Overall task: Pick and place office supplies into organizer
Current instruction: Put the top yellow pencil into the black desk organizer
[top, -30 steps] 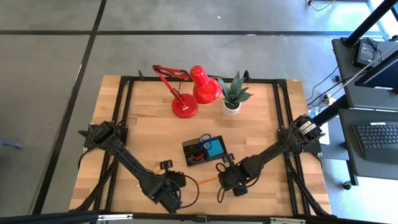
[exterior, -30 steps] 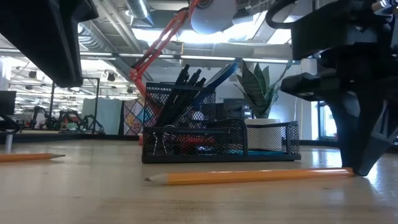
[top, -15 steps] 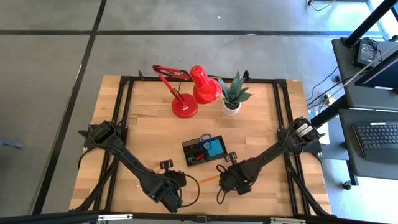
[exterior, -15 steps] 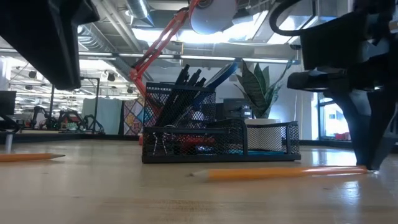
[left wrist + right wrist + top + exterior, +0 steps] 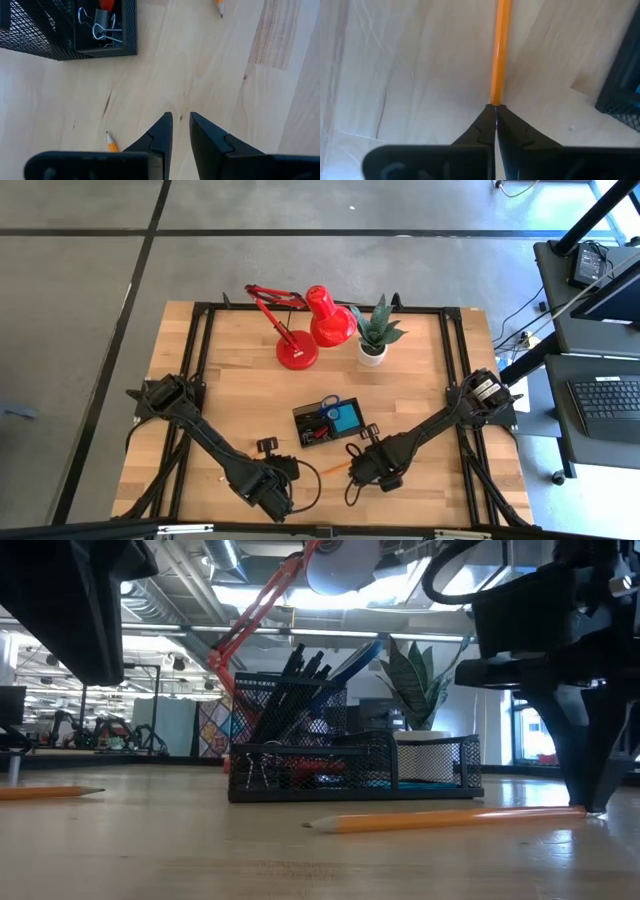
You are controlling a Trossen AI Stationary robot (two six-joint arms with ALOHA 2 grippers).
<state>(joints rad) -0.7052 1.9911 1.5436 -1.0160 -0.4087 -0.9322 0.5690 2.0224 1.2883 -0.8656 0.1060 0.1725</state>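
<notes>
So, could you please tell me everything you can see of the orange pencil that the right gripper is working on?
The long orange wooden pencil lies flat on the light wooden table, in front of the black mesh organizer and apart from it. Its sharpened pale tip points away from the right gripper, whose dark fingers are shut on its other end, down at the tabletop. It looks straight and whole; nothing else touches it.

Both arms are matte black, built of slim tubular links joined by chunkier blocky joints. Thin black cables loop loosely beside the forearm of each. The left tool [image 5: 272,498] ends in two tapered black fingers [image 5: 159,132] with angular, stepped inner edges, set on a broad black crossbar. The right tool [image 5: 495,111] has the same wedge-shaped black fingers. The right shoulder base carries a pale striped marking.
</notes>
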